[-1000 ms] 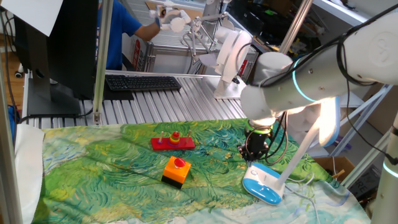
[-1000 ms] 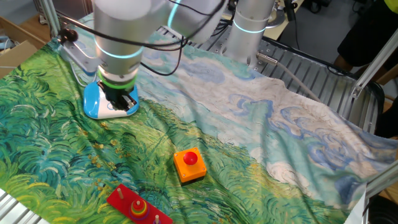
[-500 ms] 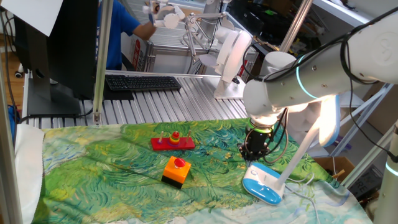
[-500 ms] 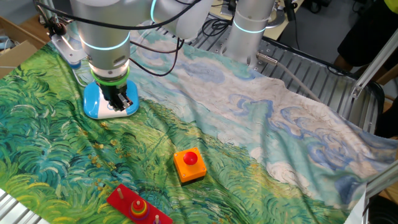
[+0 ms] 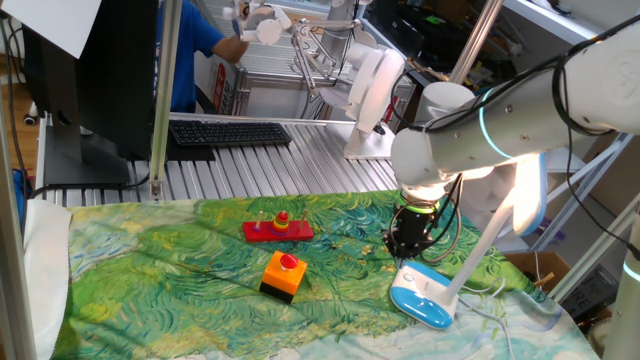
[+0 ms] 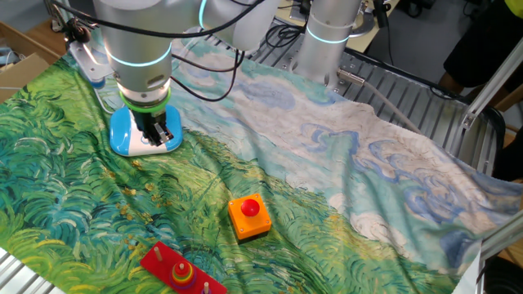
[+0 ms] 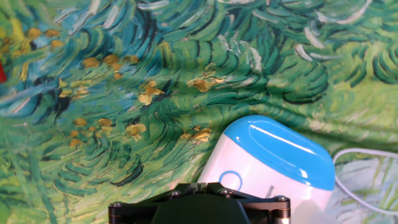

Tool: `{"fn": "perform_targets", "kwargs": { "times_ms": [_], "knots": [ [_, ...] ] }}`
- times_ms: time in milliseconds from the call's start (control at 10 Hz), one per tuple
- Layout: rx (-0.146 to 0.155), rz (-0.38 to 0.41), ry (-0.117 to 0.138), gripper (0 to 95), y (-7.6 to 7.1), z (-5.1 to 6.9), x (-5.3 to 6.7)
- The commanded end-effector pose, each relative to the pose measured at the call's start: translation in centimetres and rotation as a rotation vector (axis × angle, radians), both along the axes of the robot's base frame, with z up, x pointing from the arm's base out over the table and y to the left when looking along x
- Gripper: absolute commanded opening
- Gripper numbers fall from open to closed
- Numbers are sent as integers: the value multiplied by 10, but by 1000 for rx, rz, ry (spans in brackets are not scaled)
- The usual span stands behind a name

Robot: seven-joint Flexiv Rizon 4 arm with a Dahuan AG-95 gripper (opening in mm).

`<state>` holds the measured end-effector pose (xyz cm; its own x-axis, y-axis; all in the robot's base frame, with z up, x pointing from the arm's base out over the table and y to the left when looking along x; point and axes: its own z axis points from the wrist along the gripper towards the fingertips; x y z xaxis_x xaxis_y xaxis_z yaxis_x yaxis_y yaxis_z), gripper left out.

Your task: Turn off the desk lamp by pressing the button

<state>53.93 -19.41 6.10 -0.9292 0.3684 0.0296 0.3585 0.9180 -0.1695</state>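
The desk lamp stands at the cloth's right end, with its white, blue-rimmed oval base (image 5: 420, 297), slanted stem (image 5: 472, 262) and glowing head (image 5: 526, 198). My gripper (image 5: 409, 246) hangs just above the far end of the base (image 6: 124, 135), fingers pointing down. In the other fixed view the gripper (image 6: 157, 132) covers part of the base. The hand view shows the base (image 7: 273, 158) with the button (image 7: 230, 181) ringed in blue, right in front of my gripper (image 7: 198, 185). The two fingertips touch each other and hold nothing.
An orange box with a red round button (image 5: 283, 272) sits mid-cloth (image 6: 248, 216). A red peg toy (image 5: 277, 228) lies behind it. The lamp's white cable (image 7: 364, 190) trails off beside the base. A keyboard (image 5: 230, 132) and a person (image 5: 195, 45) are behind the table.
The arm's upper part swung a little a second ago while the gripper stayed over the lamp base. In the last half second almost nothing moved. The lamp head is lit throughout.
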Motion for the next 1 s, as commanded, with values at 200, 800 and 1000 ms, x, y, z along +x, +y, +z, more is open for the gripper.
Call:
{"fn": "perform_targets", "kwargs": {
  "times_ms": [200,800,1000],
  "knots": [
    [-47,-20,9,0,2,-4,3],
    [-71,-39,22,190,5,-12,8],
    [-81,-45,22,190,5,-12,8]
  ]
}}
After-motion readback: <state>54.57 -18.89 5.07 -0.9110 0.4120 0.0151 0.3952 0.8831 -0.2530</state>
